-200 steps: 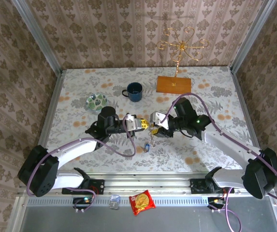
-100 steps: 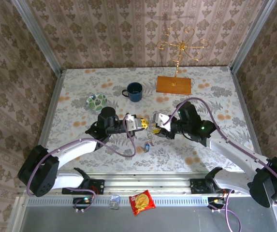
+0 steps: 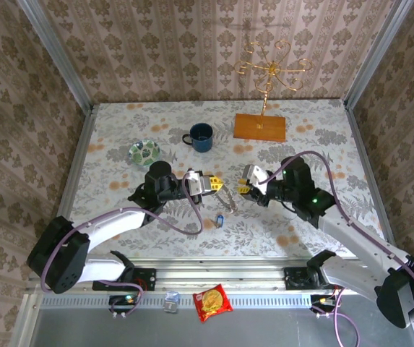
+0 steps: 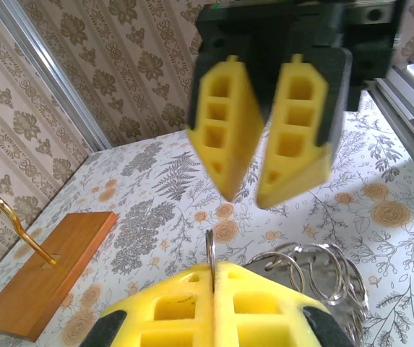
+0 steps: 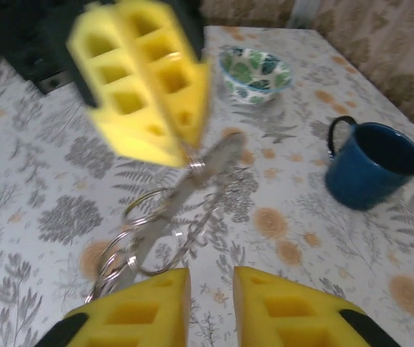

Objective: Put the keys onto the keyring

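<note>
Grey keyring (image 3: 227, 198) sits pinched in left jaws, apart from right jaws.

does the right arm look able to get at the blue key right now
Probably yes: the right gripper is open and empty, and the blue key lies uncovered on the table nearby. The keyring in the left gripper hangs close by, not over it.

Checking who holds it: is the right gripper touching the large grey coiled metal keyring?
Apart. The left wrist view shows tablecloth between the right gripper and the keyring, pinched by the left gripper.
</note>
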`<action>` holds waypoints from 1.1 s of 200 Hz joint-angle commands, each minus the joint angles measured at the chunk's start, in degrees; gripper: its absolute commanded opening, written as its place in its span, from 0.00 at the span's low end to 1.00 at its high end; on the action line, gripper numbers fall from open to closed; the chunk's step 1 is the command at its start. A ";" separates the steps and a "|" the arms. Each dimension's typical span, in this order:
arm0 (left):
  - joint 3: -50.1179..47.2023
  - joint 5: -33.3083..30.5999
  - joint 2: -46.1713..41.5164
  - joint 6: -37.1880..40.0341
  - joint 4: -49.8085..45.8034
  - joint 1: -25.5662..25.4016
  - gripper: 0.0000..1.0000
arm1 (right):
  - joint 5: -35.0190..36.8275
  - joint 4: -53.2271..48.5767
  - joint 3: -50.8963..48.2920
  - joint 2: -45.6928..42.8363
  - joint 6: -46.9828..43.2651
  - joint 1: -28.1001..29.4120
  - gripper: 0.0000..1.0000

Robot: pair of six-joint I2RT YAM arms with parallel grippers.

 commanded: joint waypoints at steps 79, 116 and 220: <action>-1.81 6.95 2.61 -11.37 13.55 1.33 0.00 | -11.12 9.54 1.69 6.06 3.20 0.74 0.29; -1.94 7.94 3.17 -12.97 14.92 1.53 0.00 | -11.67 10.70 2.51 7.19 3.59 1.51 0.27; -1.62 9.98 4.50 -15.33 16.74 1.67 0.00 | -10.08 14.67 2.53 8.02 5.64 2.08 0.23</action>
